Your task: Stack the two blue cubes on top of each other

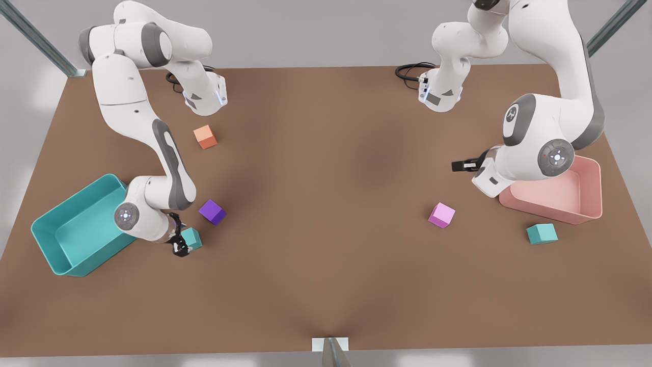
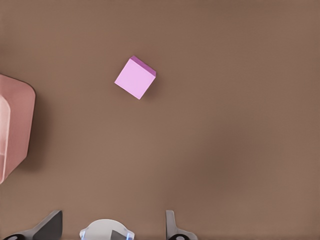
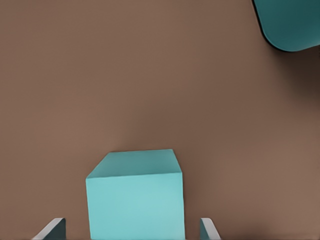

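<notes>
Right end effector (image 1: 182, 245) is down at the first blue cube (image 1: 192, 238), beside the teal bin (image 1: 51, 239) at the front view's left; fingers (image 3: 52, 230) stand wide, straddling it with gaps either side. Second blue cube (image 1: 541, 233) sits well apart, near the pink bin (image 1: 591, 176). Left end effector (image 1: 461, 165) waits spread apart above the desk (image 1: 326, 204). Cubes appear rigid, light, smooth-faced (likely slippery): take hold squarely on opposite flat sides.

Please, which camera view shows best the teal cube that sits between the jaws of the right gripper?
The right wrist view: the teal cube appears large, top and front faces clear, with gaps to the open right gripper. The front view shows this cube small, partly hidden by that gripper.
</notes>
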Action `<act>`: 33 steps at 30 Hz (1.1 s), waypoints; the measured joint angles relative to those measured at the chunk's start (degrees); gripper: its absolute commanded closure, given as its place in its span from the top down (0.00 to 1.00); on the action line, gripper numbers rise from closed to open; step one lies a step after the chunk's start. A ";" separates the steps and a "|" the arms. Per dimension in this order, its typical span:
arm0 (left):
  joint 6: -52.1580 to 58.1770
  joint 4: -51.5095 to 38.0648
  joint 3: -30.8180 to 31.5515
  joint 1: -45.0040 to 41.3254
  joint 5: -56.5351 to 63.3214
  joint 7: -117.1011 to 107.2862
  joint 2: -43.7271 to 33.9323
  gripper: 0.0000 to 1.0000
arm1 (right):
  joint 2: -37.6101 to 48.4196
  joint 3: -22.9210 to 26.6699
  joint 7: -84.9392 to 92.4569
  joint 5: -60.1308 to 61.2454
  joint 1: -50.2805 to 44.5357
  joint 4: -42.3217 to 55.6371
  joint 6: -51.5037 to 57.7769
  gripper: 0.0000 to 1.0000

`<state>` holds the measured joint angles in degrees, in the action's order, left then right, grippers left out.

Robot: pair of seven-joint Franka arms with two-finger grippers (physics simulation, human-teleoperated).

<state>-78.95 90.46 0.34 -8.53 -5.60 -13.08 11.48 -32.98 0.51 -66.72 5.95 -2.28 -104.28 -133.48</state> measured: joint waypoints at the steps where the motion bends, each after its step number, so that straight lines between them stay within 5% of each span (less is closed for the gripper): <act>1: 0.00 0.00 0.00 0.00 0.01 0.00 0.00 1.00 | -0.23 -0.01 -0.33 0.00 0.02 0.01 0.00 1.00; 18: 0.01 -0.05 0.00 0.54 0.23 0.01 0.85 1.00 | -5.78 -0.11 -3.67 0.00 0.70 2.83 -0.64 1.00; 25: 0.05 -0.25 0.00 0.62 0.21 0.00 0.79 1.00 | -5.83 -0.31 -4.06 0.41 1.32 3.67 -0.75 0.70; 33: 0.03 -0.20 0.00 0.61 0.13 -0.01 0.88 1.00 | -5.32 -3.39 -3.72 3.50 1.13 9.48 2.56 0.71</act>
<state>-78.93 90.27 0.34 -7.91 -5.47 -13.09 12.36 -38.30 -2.88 -70.44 9.45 -1.15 -94.79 -130.92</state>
